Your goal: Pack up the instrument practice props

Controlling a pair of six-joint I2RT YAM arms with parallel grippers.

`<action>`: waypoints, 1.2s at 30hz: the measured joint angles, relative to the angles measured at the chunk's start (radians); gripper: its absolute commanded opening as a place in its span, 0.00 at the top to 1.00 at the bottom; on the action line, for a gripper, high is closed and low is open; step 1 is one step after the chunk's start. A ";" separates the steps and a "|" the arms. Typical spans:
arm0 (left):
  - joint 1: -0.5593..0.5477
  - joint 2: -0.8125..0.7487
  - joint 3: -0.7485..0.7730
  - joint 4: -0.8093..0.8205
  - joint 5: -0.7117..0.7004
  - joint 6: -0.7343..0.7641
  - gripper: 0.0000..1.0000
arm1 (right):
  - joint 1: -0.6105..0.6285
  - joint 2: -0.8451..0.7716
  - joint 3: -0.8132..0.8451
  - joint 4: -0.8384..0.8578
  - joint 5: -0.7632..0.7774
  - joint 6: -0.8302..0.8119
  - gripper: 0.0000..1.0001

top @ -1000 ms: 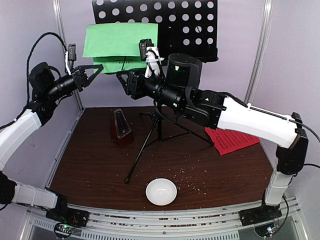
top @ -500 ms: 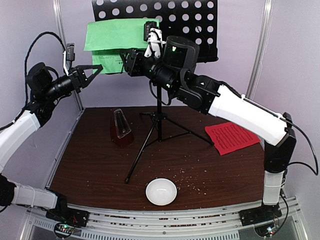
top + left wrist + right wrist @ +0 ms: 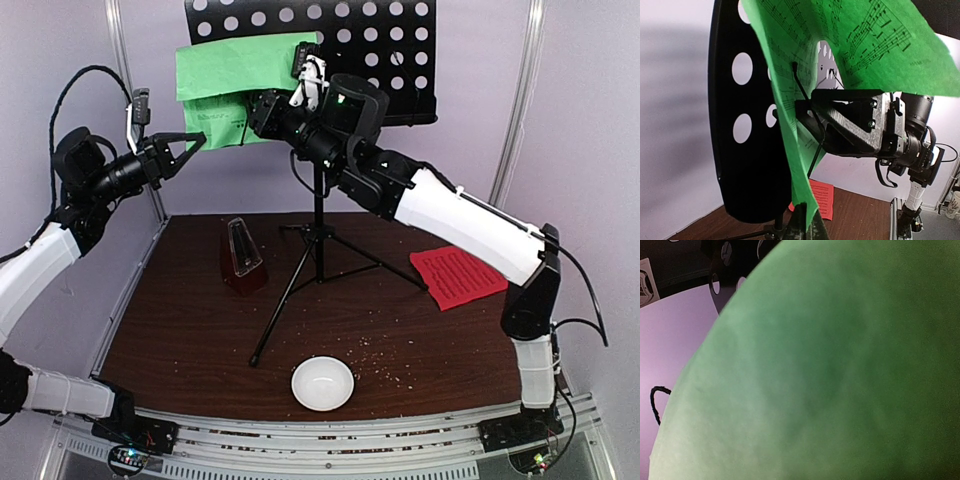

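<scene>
The green sheet (image 3: 240, 70) hangs against the black perforated music stand (image 3: 380, 50). Its lower left corner is pinched in my left gripper (image 3: 197, 139), which is shut; in the left wrist view the paper (image 3: 880, 40) runs down into the fingertips (image 3: 809, 222). My right gripper (image 3: 258, 108) reaches in at the sheet's lower middle, its tip against the paper (image 3: 800, 107). Green paper (image 3: 840, 390) fills the right wrist view and hides the fingers. The dark red metronome (image 3: 241, 257) stands on the table left of the tripod legs. The red sheet (image 3: 458, 275) lies at the right.
A small white bowl (image 3: 322, 383) sits near the front edge. The stand's tripod legs (image 3: 290, 290) spread across the middle of the brown table (image 3: 180, 330). Crumbs dot the table near the bowl. Frame posts rise at both back corners.
My right arm has risen and moved its gripper up and slightly right at the green sheet. The sheet has shifted slightly up. My left gripper has hardly moved.
</scene>
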 measured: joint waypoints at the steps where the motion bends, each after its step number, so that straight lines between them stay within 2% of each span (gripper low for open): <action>1: 0.000 0.000 -0.002 0.000 0.002 0.001 1.00 | -0.001 0.005 0.002 0.010 -0.008 0.006 0.62; 4: 0.000 -0.002 -0.008 0.002 0.006 0.006 1.00 | -0.003 0.019 0.003 0.043 -0.031 0.024 0.64; 10: 0.000 -0.005 -0.011 0.000 0.011 0.019 1.00 | -0.016 0.059 0.032 0.112 -0.073 0.062 0.86; 16: 0.000 -0.007 -0.011 -0.009 0.010 0.024 1.00 | -0.023 0.068 0.029 0.163 -0.114 0.055 1.00; 27: 0.026 -0.018 0.003 -0.093 -0.109 0.013 1.00 | -0.024 -0.008 -0.193 0.397 -0.198 -0.005 1.00; 32: 0.090 -0.019 0.015 -0.106 -0.143 -0.029 1.00 | -0.025 -0.015 -0.222 0.447 -0.211 -0.026 1.00; 36: 0.185 -0.053 -0.012 -0.113 -0.192 -0.076 1.00 | -0.025 -0.015 -0.222 0.452 -0.209 -0.029 1.00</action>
